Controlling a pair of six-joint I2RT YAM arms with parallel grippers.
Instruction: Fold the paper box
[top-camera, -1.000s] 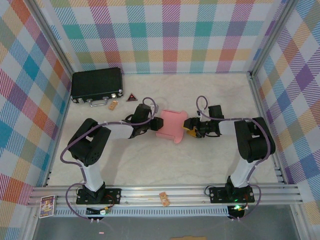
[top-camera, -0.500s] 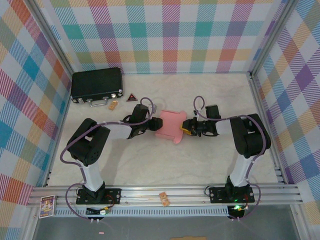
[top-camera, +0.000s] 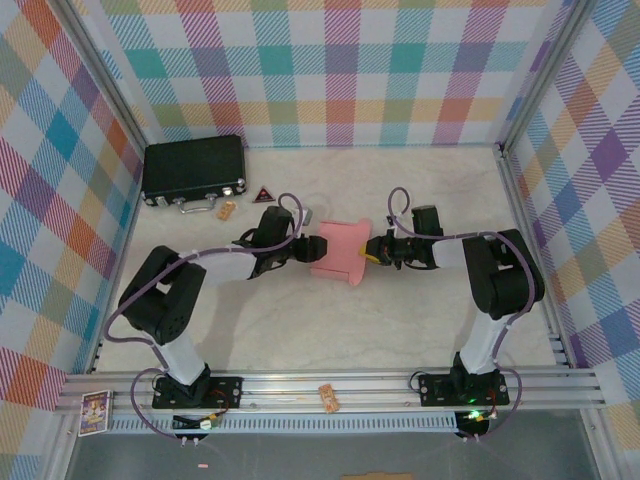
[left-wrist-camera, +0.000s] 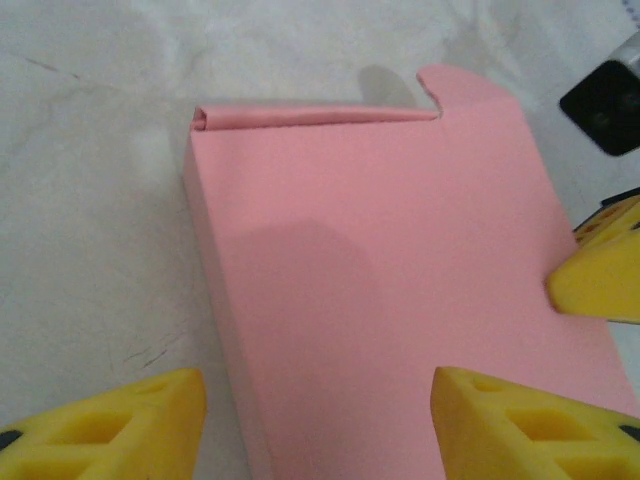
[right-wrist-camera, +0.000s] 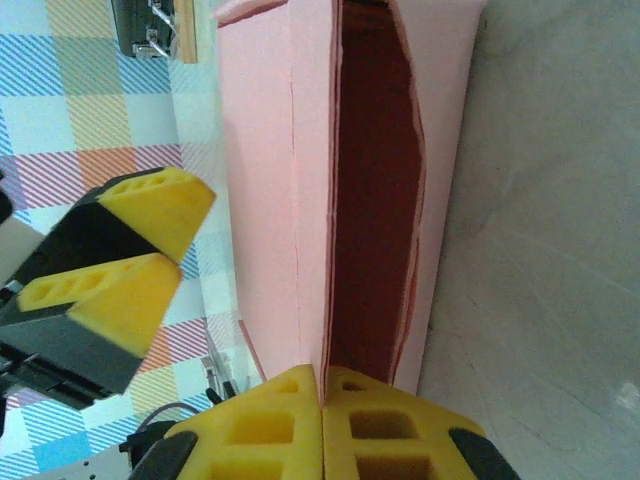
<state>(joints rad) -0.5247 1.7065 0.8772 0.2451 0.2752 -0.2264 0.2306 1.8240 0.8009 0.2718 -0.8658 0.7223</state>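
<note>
Top external view: the paper box (top-camera: 338, 250) lies near the middle of the table (top-camera: 420, 330), with the left gripper (top-camera: 303, 250) at its 9 o'clock end and the right gripper (top-camera: 372, 252) at its 3 o'clock end. A black case (top-camera: 193, 168) sits well apart at 10 o'clock. The card already stands as a rectangular sleeve, so the main walls look folded. In the right wrist view, the right gripper's pads pinch a thin wall edge beside the open end (right-wrist-camera: 375, 200). The left gripper's jaws stand apart, straddling the box without clamping it. A rounded tuck flap (left-wrist-camera: 465, 90) juts out unfolded, so I judge that closing the ends remains.
</note>
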